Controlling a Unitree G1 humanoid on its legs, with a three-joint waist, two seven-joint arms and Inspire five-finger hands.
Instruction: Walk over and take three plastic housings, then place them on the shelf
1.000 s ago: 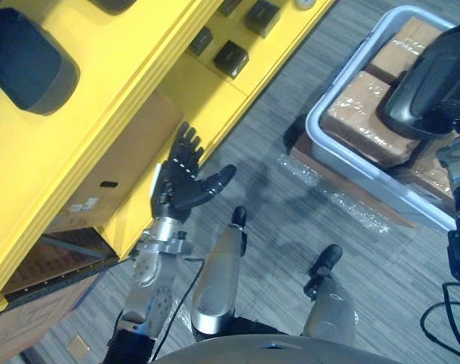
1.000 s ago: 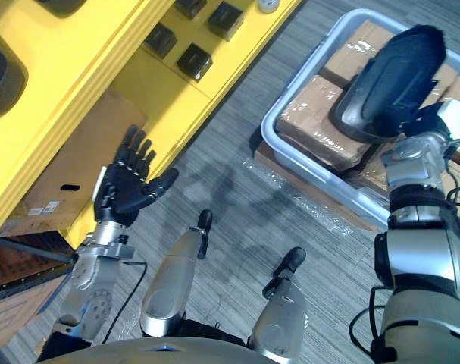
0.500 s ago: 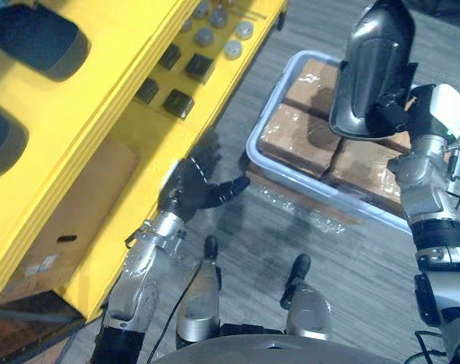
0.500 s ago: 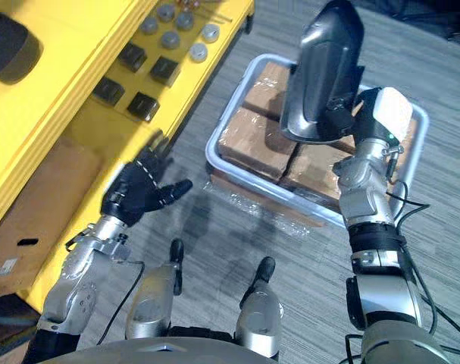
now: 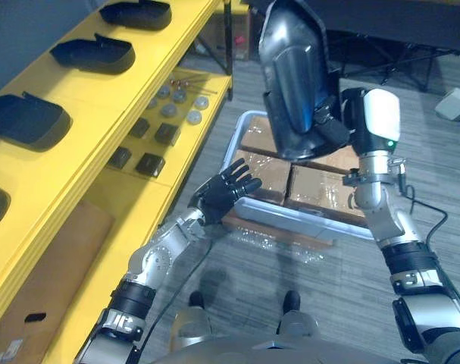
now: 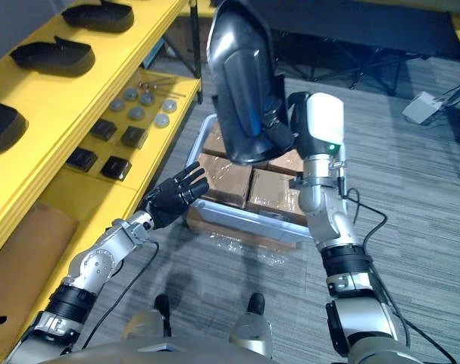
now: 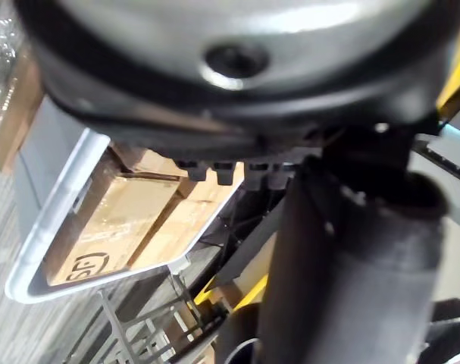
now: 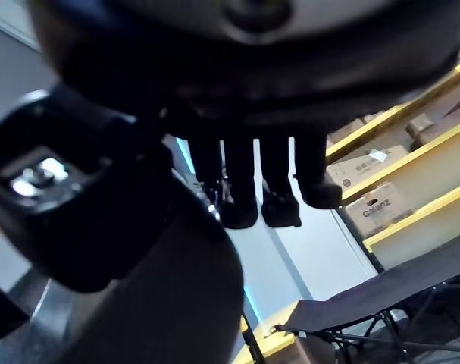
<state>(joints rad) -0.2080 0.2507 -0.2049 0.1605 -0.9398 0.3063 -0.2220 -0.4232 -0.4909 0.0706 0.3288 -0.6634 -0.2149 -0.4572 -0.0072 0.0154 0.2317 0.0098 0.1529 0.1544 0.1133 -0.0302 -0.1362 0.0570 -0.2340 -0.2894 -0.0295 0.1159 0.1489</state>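
My right hand is shut on a dark glossy plastic housing, held upright and high above the grey tray. In the right wrist view its fingers curl against the housing's dark shell. My left hand is open with fingers spread, empty, just off the tray's near left corner. The yellow shelf runs along the left. Four more dark housings lie on its top level, one being.
The tray holds wrapped cardboard boxes and sits on the grey floor. Small black blocks and round metal parts lie on the lower shelf level. A cardboard box stands below. Black stand legs are behind the tray.
The camera has swung up and round toward the tray. My right hand has raised the housing higher. My left hand, still open, has moved from the shelf edge to the tray's corner.
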